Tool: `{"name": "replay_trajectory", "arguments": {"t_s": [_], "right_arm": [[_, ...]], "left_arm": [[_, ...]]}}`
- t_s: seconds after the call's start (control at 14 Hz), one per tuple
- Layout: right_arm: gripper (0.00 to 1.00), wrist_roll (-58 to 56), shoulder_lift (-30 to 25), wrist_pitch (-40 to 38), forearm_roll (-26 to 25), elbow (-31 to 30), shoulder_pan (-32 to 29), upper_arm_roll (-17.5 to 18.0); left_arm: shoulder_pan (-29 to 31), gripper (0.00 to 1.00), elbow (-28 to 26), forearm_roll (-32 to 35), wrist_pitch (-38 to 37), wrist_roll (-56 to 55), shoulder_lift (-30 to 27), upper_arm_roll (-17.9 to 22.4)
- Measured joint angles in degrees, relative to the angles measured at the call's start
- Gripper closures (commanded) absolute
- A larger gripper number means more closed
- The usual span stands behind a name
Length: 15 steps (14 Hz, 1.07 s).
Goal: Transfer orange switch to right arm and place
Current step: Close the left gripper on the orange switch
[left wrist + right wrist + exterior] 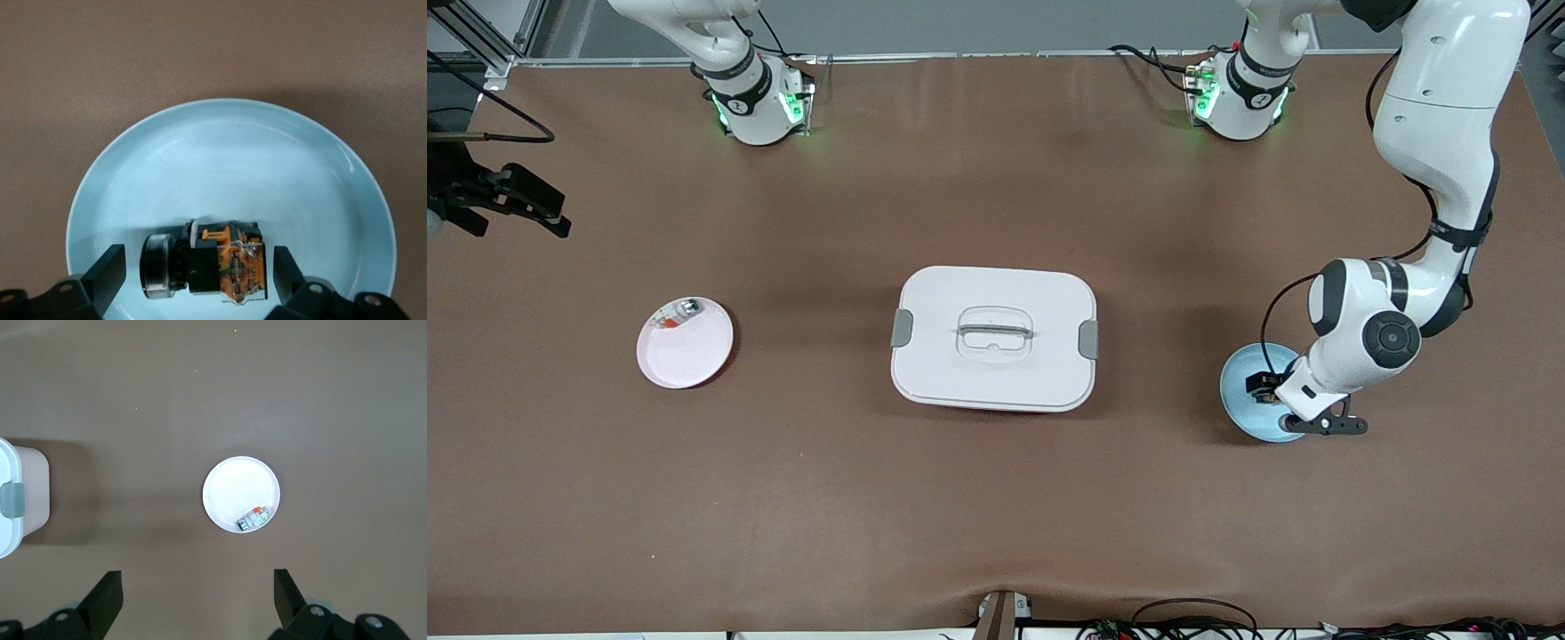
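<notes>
The orange switch (213,267), a small black block with an orange section and a silver round end, lies on its side on the light blue plate (233,160) toward the left arm's end of the table. My left gripper (199,268) is down at the plate (1238,391), open, one finger on each side of the switch with a small gap at both ends. In the front view the left hand (1303,391) covers most of the switch. My right gripper (199,593) hangs open and empty high over the table, at the right arm's end (525,206), and waits.
A pink plate (685,351) (230,487) near the right arm's end holds a small silvery item with a red-orange bit (679,313) (255,517). A white lidded box with grey clips (994,338) stands at the table's middle between the two plates.
</notes>
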Motion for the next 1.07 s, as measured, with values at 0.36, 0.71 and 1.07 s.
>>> {"name": "replay_trajectory", "arguments": {"t_s": [0.36, 0.71, 1.07], "right_arm": [[0.00, 0.00, 0.00, 0.00, 0.00, 0.00, 0.00, 0.00], [0.00, 0.00, 0.00, 0.00, 0.00, 0.00, 0.00, 0.00], [0.00, 0.00, 0.00, 0.00, 0.00, 0.00, 0.00, 0.00]], "left_arm": [[0.00, 0.59, 0.02, 0.00, 0.58, 0.03, 0.80, 0.00], [-0.02, 1.00, 0.20, 0.02, 0.71, 0.06, 0.84, -0.02], [-0.04, 1.00, 1.58, 0.02, 0.72, 0.05, 0.21, -0.34]]}}
